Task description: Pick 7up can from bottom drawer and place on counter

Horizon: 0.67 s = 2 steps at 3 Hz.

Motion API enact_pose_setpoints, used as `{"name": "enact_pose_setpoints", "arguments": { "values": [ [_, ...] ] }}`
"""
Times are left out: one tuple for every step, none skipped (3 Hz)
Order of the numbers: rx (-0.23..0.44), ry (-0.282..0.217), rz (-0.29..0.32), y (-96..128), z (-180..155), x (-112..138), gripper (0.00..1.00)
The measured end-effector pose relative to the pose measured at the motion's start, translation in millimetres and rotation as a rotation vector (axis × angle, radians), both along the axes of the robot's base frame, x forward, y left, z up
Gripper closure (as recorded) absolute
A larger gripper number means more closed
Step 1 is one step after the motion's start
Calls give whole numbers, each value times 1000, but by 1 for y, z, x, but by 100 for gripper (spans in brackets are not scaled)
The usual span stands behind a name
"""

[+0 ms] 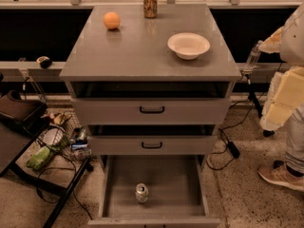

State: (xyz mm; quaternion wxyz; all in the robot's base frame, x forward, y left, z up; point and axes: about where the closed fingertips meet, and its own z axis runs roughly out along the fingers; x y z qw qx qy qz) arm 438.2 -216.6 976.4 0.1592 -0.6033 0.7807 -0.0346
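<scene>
The 7up can (141, 193) stands upright in the bottom drawer (190, 189), near the drawer's front middle. It has a silver top and a whitish body with green marks. The bottom drawer is pulled out and open. The counter (142, 49) is the grey top of the cabinet above. My gripper is in view at the right edge.
On the counter stand a brown-gold can (150, 3) at the back, an orange (112, 20) at back left and a white bowl (188, 45) at right. The two upper drawers (152, 110) are slightly open. A person (287, 122) stands at right. Clutter and cables (61, 141) lie at left.
</scene>
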Motion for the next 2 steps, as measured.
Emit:
{"name": "enact_pose_setpoints", "arguments": {
  "values": [
    [0, 0, 0, 0, 0, 0, 0],
    [37, 0, 5, -1, -15, 1, 0]
  ]
}}
